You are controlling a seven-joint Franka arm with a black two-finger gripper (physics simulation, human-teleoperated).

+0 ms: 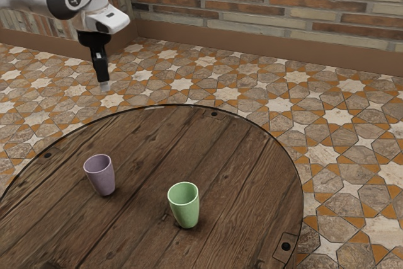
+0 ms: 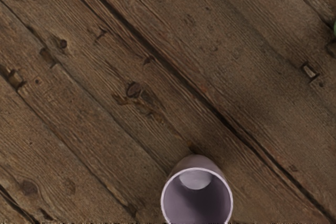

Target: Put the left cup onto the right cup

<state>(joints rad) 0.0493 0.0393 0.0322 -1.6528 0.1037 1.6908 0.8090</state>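
Above the tabletop (image 1: 208, 155) the jaws hover, whether spread or pressed together is unclear; approach step, next descend around the purple cup (image 1: 100, 174).

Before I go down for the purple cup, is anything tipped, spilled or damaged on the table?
Nothing stands out. The purple cup and the green cup both stand upright and apart on the wooden table. The wrist view shows the purple cup empty inside. The gripper hangs well above both.
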